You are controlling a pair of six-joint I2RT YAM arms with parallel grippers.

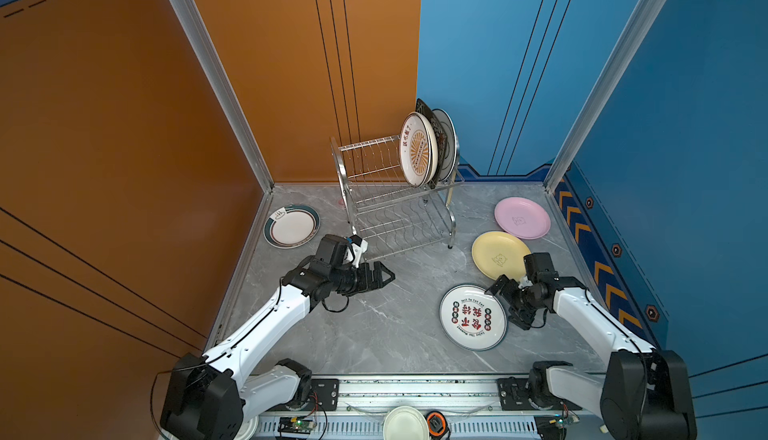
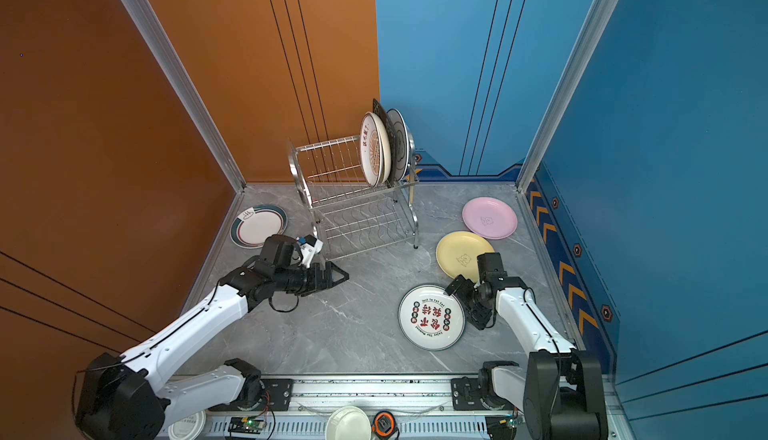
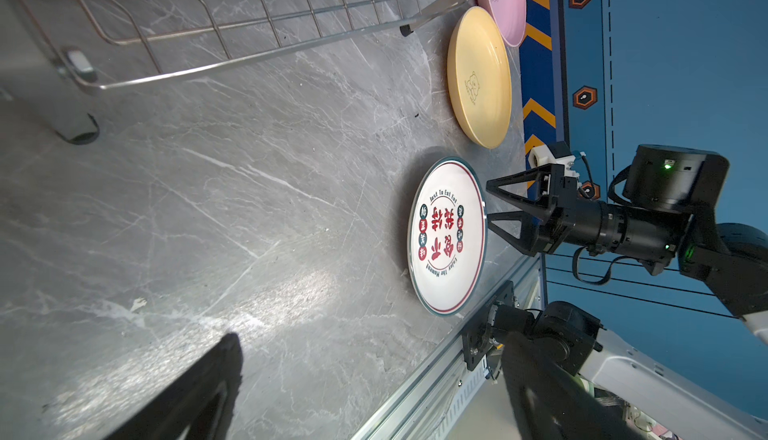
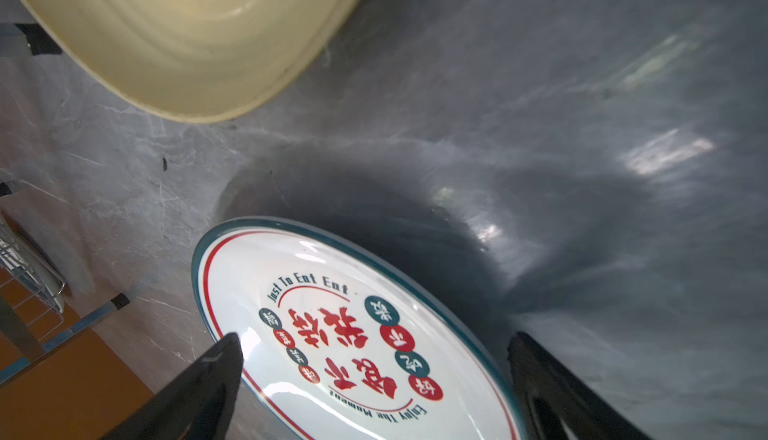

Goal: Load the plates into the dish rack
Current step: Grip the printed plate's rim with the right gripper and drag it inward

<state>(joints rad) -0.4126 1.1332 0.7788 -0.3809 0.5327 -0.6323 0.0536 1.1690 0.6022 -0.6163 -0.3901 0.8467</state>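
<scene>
The steel wire dish rack (image 1: 395, 209) (image 2: 353, 213) stands at the back. On its top tier stand an orange-sunburst plate (image 1: 417, 149), a square black one (image 1: 424, 110) and a dark-rimmed white one (image 1: 449, 143). Flat on the table lie a teal-rimmed plate (image 1: 291, 226), a pink plate (image 1: 522, 217), a pale yellow plate (image 1: 496, 251) (image 3: 478, 76) and the red-lettered plate (image 1: 473, 317) (image 4: 353, 334). My right gripper (image 1: 503, 309) (image 4: 374, 338) is open, low at the lettered plate's right rim, fingers wide apart around that edge. My left gripper (image 1: 388, 276) (image 3: 374, 342) hangs open and empty before the rack.
Orange wall on the left, blue wall on the right and behind. The metal rail (image 1: 415, 388) runs along the front edge, with a small white dish (image 1: 405, 423) and an orange-black object (image 1: 435, 423) beyond it. A white lid (image 2: 187, 427) lies front left.
</scene>
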